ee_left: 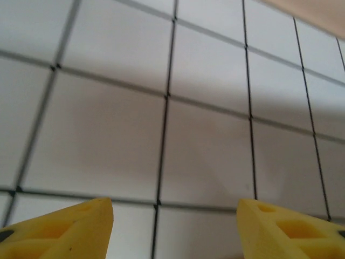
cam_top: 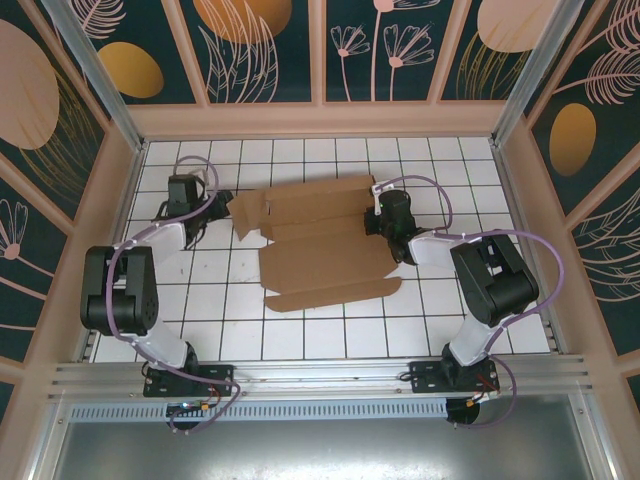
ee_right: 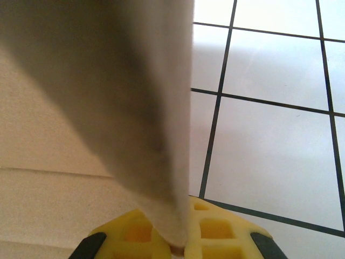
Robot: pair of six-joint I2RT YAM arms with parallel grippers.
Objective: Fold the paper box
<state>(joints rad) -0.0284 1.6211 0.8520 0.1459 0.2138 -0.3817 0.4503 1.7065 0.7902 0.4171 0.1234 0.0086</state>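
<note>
The paper box point(cam_top: 320, 245) lies mostly flat as brown die-cut cardboard in the middle of the tiled table, with a raised flap at its left end. My right gripper point(cam_top: 382, 215) sits at the box's right edge. In the right wrist view its yellow fingers point(ee_right: 213, 229) are shut on a cardboard flap point(ee_right: 140, 108) that stands upright between them. My left gripper point(cam_top: 222, 203) is at the box's left end, beside the raised flap. In the left wrist view its yellow fingers point(ee_left: 70, 226) stand wide apart over bare tile, holding nothing.
White tiles with dark grout cover the table point(cam_top: 200, 300). Wooden walls with patterned panels point(cam_top: 320, 115) enclose the back and both sides. The arm bases point(cam_top: 185, 380) stand on the metal rail at the near edge.
</note>
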